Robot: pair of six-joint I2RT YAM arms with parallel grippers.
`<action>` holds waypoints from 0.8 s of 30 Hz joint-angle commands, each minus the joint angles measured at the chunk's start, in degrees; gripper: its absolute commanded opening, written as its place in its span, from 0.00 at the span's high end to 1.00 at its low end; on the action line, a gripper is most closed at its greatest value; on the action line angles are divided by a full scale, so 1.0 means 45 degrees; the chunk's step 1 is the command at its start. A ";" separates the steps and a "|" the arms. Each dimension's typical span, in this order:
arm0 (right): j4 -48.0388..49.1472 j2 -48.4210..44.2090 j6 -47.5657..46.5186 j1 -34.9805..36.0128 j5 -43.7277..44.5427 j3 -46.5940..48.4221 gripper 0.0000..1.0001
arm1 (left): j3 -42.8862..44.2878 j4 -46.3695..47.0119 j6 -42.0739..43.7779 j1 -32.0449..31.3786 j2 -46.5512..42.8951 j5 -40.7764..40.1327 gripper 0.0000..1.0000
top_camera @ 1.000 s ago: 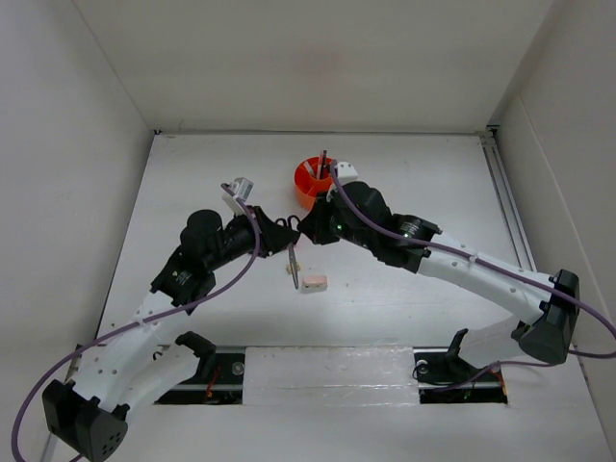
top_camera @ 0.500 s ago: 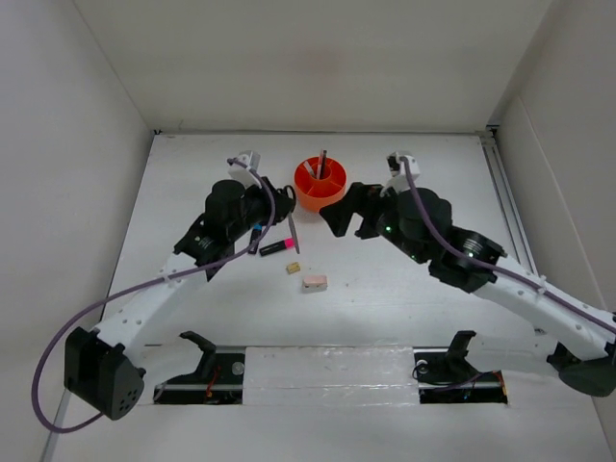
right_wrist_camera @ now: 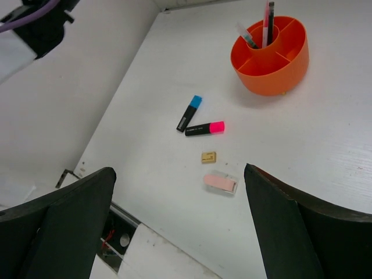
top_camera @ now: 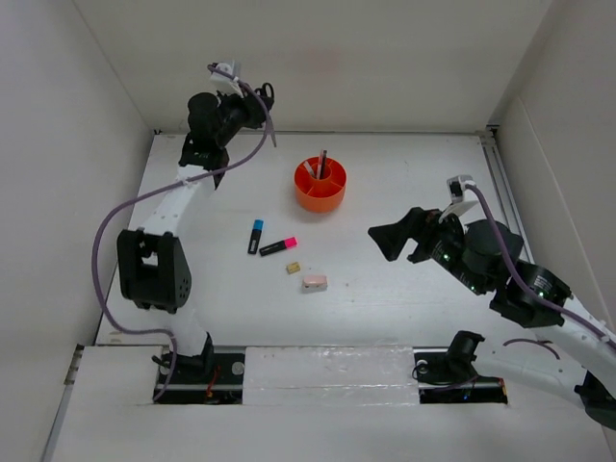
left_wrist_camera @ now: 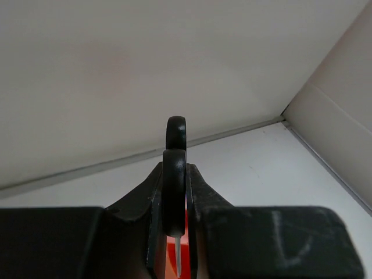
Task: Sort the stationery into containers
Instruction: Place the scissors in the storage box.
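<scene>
Hiding most of the blades between its fingers, the left gripper (top_camera: pixel 255 101) is clenched on the black-handled scissors (left_wrist_camera: pixel 174 174), held high near the back wall. Only the handle loops, seen edge-on, and a thin piece of blade show. The right gripper (right_wrist_camera: pixel 178 170) is spread wide and grasps nothing. The round orange organiser (right_wrist_camera: pixel 273 78) holds in its middle cup a pink-red pencil (right_wrist_camera: pixel 265 17) and a dark pen (right_wrist_camera: pixel 271 20), both upright; a second pen (right_wrist_camera: pixel 246 34) leans in a side compartment. On the table (top_camera: pixel 414 173) lie the blue-capped highlighter (right_wrist_camera: pixel 189 113), the pink-capped highlighter (right_wrist_camera: pixel 205 128) just beside it, the tan eraser (right_wrist_camera: pixel 208 157) and the pinkish eraser (right_wrist_camera: pixel 220 183), all apart from the organiser
</scene>
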 commanded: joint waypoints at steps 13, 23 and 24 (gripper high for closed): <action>-0.1366 -0.0337 -0.0315 0.0060 -0.0389 0.0624 0.02 | 0.3603 0.7062 -0.3138 0.1458 0.5944 0.6456 1.00; -0.1366 -0.0220 -0.0315 0.0062 -0.0524 0.0253 0.02 | 0.2958 0.9154 -0.4467 0.0716 0.6550 0.6338 1.00; -0.1366 -0.0220 -0.0315 0.0062 -0.0526 0.0137 0.02 | 0.3093 0.9154 -0.4467 0.0715 0.6724 0.6339 1.00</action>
